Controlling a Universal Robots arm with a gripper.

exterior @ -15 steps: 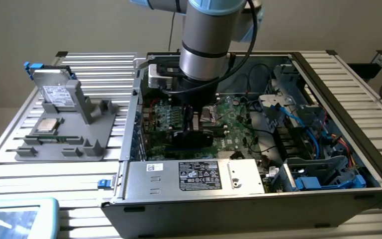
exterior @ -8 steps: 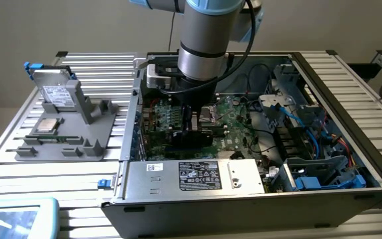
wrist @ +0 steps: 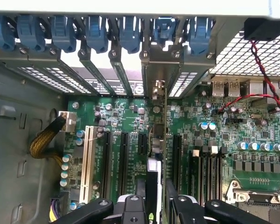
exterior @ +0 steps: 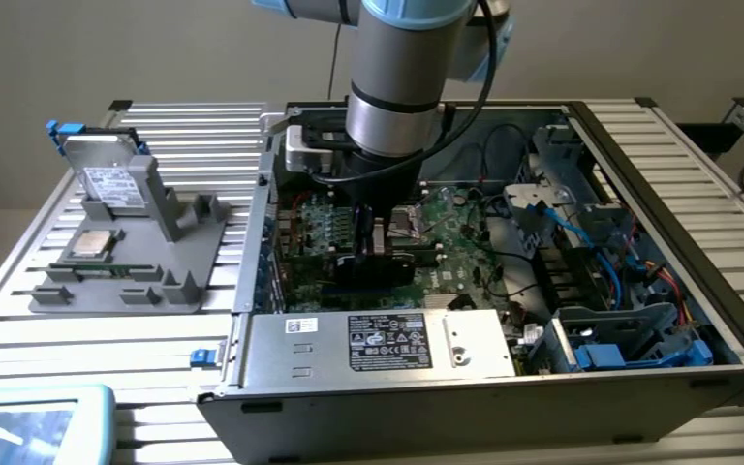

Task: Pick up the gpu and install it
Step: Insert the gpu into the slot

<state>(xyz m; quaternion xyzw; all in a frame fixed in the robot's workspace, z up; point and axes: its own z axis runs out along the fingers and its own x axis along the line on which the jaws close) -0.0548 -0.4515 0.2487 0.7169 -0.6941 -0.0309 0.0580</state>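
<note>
The gpu (wrist: 159, 140) shows edge-on in the wrist view. It stands upright over the green motherboard (wrist: 214, 140) between the black expansion slots, with its metal bracket end up against the case's rear slot openings. My gripper (wrist: 156, 200) is shut on it, with one black finger (wrist: 130, 210) on each side of the card. In the exterior view the gripper (exterior: 379, 242) reaches down into the open computer case (exterior: 682, 223), and the dark gpu (exterior: 372, 268) sits just below it. I cannot tell whether the card's lower edge is seated in a slot.
Blue slot latches (wrist: 98, 32) line the case's rear wall. A yellow-sleeved cable (wrist: 44, 140) lies beside the white slot. The power supply (exterior: 386, 344) sits at the case's near end. On the exterior view's left, a grey stand (exterior: 127, 281) holds a hard drive (exterior: 108, 179) and a CPU chip (exterior: 92, 244).
</note>
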